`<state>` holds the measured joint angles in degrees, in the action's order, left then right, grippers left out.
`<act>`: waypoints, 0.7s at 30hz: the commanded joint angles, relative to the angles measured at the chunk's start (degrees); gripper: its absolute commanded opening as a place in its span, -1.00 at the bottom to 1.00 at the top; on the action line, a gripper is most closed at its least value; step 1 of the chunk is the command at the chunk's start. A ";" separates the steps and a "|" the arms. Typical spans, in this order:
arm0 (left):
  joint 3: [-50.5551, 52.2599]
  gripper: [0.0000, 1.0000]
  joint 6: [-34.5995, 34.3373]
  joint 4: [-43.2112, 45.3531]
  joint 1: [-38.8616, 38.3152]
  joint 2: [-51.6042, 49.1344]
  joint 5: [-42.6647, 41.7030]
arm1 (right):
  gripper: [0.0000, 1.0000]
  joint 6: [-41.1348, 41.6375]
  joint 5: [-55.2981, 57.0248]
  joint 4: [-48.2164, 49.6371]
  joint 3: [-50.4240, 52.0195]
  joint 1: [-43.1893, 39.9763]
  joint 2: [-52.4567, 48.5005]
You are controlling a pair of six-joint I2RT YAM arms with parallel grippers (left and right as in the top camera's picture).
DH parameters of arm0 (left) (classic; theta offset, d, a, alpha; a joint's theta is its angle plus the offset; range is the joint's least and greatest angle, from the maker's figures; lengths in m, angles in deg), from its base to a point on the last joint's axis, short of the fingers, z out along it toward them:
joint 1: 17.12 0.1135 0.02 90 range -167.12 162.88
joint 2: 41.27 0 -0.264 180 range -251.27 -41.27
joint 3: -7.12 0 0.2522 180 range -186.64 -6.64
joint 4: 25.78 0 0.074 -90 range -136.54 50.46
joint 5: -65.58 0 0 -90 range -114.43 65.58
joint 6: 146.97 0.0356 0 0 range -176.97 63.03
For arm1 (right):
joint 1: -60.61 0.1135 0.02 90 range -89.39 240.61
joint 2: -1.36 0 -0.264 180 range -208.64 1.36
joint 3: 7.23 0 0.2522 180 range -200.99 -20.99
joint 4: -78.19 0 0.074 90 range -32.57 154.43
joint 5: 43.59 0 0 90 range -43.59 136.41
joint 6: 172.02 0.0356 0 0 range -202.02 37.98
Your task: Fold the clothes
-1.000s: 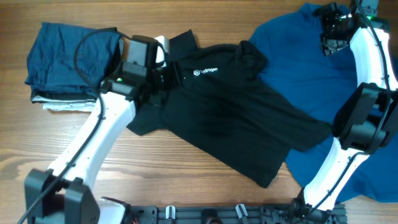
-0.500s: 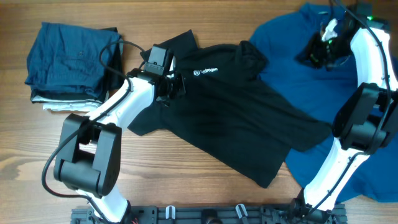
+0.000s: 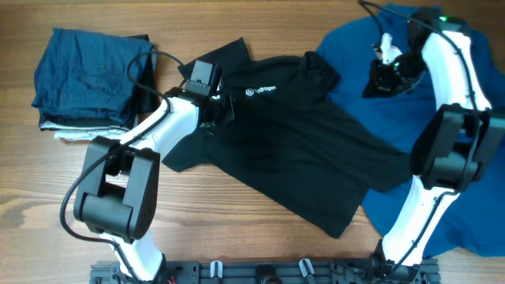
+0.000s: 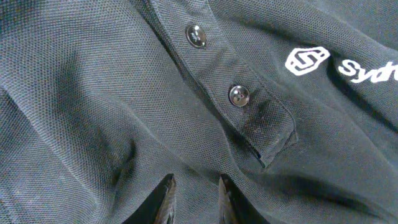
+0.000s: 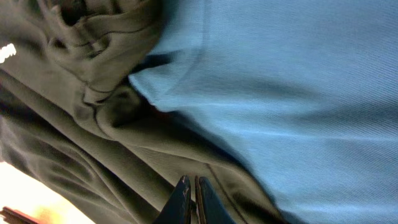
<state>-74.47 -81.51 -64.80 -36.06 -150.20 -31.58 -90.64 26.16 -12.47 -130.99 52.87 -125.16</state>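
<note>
Left gripper (image 4: 194,200): fingers narrowly spread, tips low over the chest of the black polo shirt (image 4: 112,93) just below the end of the button placket (image 4: 261,127); whether any cloth is caught between them cannot be told. Right gripper (image 5: 191,198): fingers pressed together, nothing visible between the tips, over the seam where the black shirt's edge lies on the bright blue shirt (image 5: 298,93). The overhead view puts the left gripper (image 3: 223,109) beside the collar and the right gripper (image 3: 380,81) over the blue shirt (image 3: 355,47), near the black shirt's edge. The black shirt (image 3: 300,150) is spread diagonally across the middle of the wooden table (image 3: 237,237), its lower right part overlapping the blue one. A folded stack of dark blue garments (image 3: 87,75) sits far left, apart from both. Only the left wrist view shows the two buttons (image 4: 239,94) and the white logo (image 4: 306,60) up close; the left arm hides part of a sleeve in the overhead view.
</note>
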 commanded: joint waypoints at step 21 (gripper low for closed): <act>0.00 -0.72 0.52 -2.47 0.46 -0.94 0.83 | -0.91 -1.20 -2.12 19.10 20.96 7.30 -1.84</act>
<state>-74.47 -81.29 -67.18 -36.06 -150.20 -31.47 -88.24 29.59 8.16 -112.56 59.36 -125.16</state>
